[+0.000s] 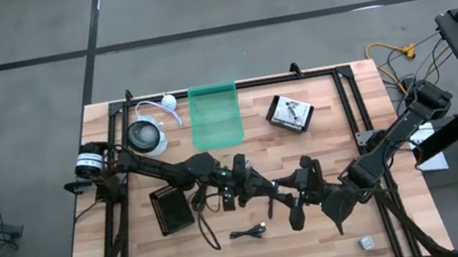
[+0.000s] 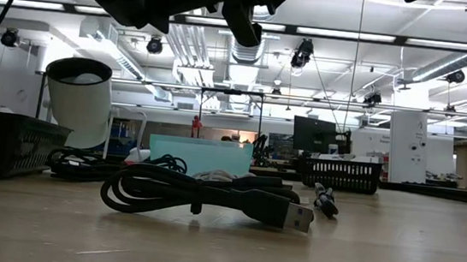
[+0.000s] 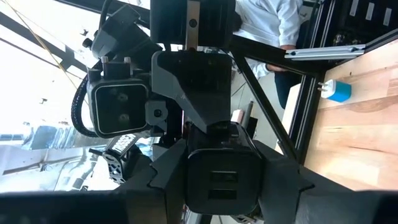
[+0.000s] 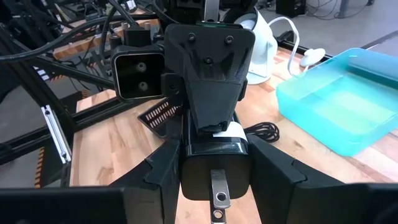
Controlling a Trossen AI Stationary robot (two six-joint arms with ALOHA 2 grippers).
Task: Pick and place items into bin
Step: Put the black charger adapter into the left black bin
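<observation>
My two grippers meet nose to nose above the middle of the table. My left gripper [image 1: 268, 189] comes from the left and my right gripper [image 1: 302, 192] from the right. Between them is a black boxy item [image 4: 214, 158] with a white label and a silver metal tab [image 4: 217, 194]. Both grippers are shut on it. The turquoise bin [image 1: 214, 115] stands at the far middle. A coiled black cable [image 1: 250, 231] lies on the table near the front, and it also shows close up in the low view [image 2: 210, 199]. A tiny grey block [image 1: 367, 242] lies at the front right. My left gripper has the black item [image 3: 221, 177] between its two fingers, which stand against its two sides, coming level from the table's left. The item is clear of the table. My right gripper holds the same item by its two sides [image 4: 186, 165] between its fingers, level from the table's right. The silver tab faces its camera. The left gripper's finger [image 4: 211, 106] lies over the item, turned a quarter against mine.
A black mesh basket [image 1: 171, 210] sits at the left front. A white round device [image 1: 146, 137] with a white cord sits at the far left. A black-and-white printed box [image 1: 289, 112] lies right of the bin. A person in white [image 3: 267, 22] stands off the table's front right corner.
</observation>
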